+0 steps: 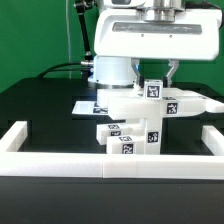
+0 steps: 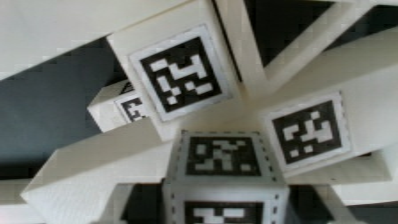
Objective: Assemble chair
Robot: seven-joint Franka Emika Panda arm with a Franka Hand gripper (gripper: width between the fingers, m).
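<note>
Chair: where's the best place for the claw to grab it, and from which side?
Probably the upright post atop the chair, from straight above. It stands clear of the flat panels, narrow and square-sided, so the claw can close on two flat faces.

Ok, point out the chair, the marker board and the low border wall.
chair (image 1: 130,108): exterior view, on its broad white panel beside the tags.
marker board (image 1: 83,104): exterior view, on its bare white end.
border wall (image 1: 100,162): exterior view, on the front rail's top face.
</note>
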